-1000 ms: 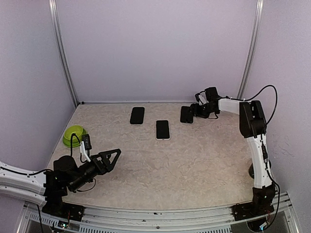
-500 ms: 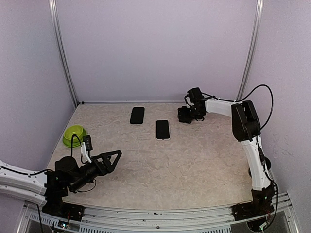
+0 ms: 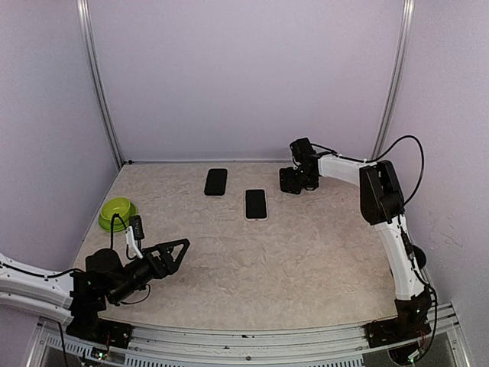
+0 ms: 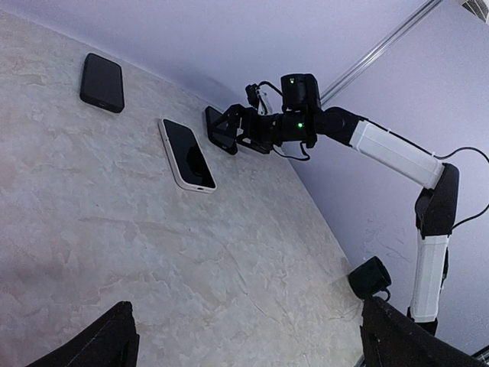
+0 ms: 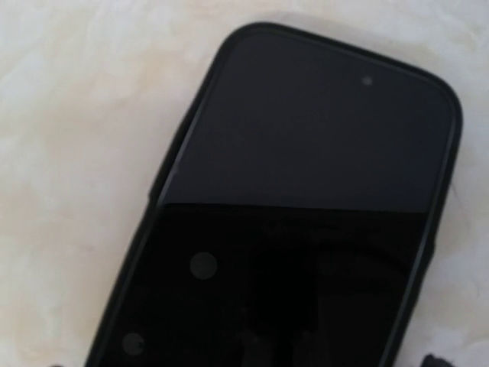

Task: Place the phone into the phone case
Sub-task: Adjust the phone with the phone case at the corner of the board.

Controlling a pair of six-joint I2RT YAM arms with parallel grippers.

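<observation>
At the back of the bench [image 3: 306,260], the right pincer [image 3: 293,182] is held spread just above a black phone [image 5: 306,191] lying flat; pickup is judged underway. Next, closing on its edges is called for.

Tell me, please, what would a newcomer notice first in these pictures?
The right arm stretches to the back of the table, where the right gripper hangs low over a black phone-shaped item that fills the right wrist view. A white-edged phone lies flat mid-table. A bright green bowl stands at the left edge, and the left gripper sits open at the near left.
</observation>
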